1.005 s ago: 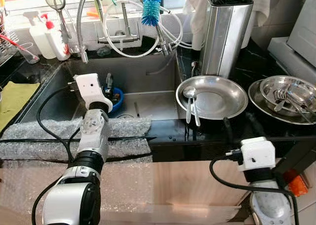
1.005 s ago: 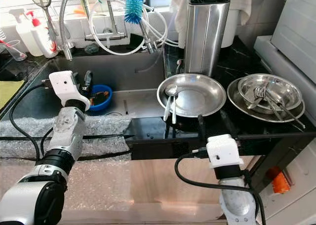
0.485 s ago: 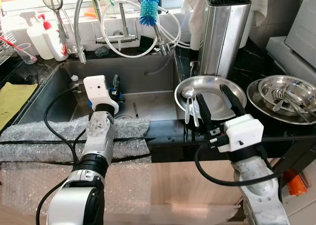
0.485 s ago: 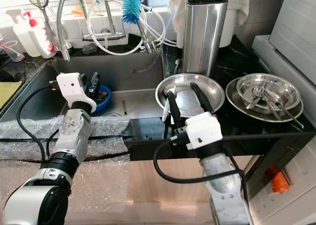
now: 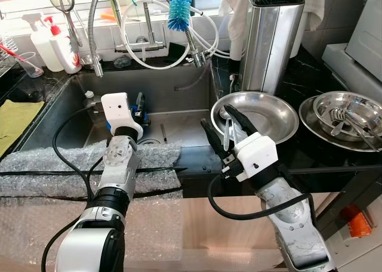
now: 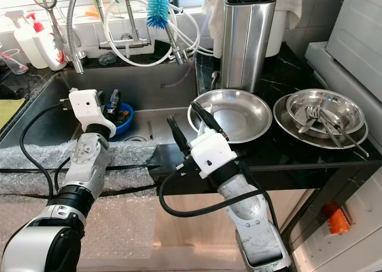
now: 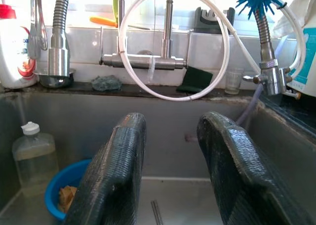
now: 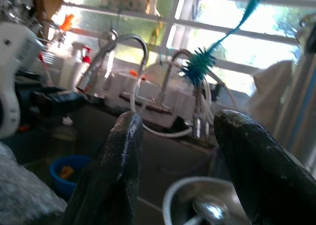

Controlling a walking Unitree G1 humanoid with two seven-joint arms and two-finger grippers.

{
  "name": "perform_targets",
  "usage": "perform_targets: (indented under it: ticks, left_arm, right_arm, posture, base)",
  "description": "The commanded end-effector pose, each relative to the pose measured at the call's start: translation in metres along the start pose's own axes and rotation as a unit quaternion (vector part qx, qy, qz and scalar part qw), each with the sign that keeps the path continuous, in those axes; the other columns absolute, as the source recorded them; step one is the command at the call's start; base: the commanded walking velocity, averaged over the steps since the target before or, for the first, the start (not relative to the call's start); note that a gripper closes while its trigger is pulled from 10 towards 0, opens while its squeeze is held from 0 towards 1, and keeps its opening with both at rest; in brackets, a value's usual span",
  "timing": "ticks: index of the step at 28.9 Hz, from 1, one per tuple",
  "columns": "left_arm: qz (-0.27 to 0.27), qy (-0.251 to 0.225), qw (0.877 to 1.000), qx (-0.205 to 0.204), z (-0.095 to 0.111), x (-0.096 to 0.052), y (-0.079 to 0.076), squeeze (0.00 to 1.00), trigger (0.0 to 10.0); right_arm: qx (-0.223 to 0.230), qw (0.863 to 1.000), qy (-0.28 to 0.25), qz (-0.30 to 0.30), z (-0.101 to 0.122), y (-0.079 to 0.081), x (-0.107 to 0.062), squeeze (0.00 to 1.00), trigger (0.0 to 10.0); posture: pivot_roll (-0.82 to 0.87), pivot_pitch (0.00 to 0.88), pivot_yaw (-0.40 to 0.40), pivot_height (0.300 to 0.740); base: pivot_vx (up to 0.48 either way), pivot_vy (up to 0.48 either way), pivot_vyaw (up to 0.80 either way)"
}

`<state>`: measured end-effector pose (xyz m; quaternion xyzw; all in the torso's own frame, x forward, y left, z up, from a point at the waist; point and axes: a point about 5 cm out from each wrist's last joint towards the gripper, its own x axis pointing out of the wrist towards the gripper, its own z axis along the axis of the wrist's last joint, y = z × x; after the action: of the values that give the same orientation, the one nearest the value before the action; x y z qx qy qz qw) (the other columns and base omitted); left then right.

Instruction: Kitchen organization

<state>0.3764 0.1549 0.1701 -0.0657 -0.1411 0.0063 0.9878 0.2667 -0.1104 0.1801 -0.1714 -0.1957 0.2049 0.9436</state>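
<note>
Movement first: your right pincer [image 5: 218,120], low at the frame's bottom right a second ago, now sits mid-frame over the bench [image 5: 310,150] edge, fingers spread wide and holding nothing, beside the steel plate [image 5: 268,114] carrying a spoon [image 5: 227,113]. Your left pincer [image 5: 136,105] hovers over the sink [image 5: 179,126] at centre left, fingers parted, empty, above the blue bowl [image 7: 69,185]. No label on the bottles is readable.
</note>
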Motion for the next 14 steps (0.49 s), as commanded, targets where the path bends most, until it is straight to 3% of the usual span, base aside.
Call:
perform_targets:
  ticks: [1, 7, 14]
  left_arm:
    - [0.000, -0.001, 1.000, 0.014, 0.002, 0.000, 0.003, 0.00, 10.0]
    - [-0.006, 0.002, 1.000, 0.011, 0.002, 0.001, -0.002, 0.00, 10.0]
    - [-0.008, 0.001, 1.000, 0.012, 0.002, 0.001, -0.003, 0.00, 10.0]
  right_arm:
    - [-0.005, 0.999, 0.029, -0.014, -0.009, -0.004, -0.004, 0.00, 10.0]
    - [0.004, 0.996, 0.074, -0.048, -0.026, -0.016, -0.019, 0.00, 10.0]
    - [0.018, 0.996, 0.073, -0.040, -0.031, -0.016, -0.037, 0.00, 10.0]
  posture:
    - [-0.07, 0.038, 0.109, 0.740]
    - [-0.07, 0.041, 0.108, 0.740]
    - [-0.07, 0.044, 0.106, 0.740]
  base:
    - [0.000, 0.000, 0.00]
    - [0.000, 0.000, 0.00]
    - [0.000, 0.000, 0.00]
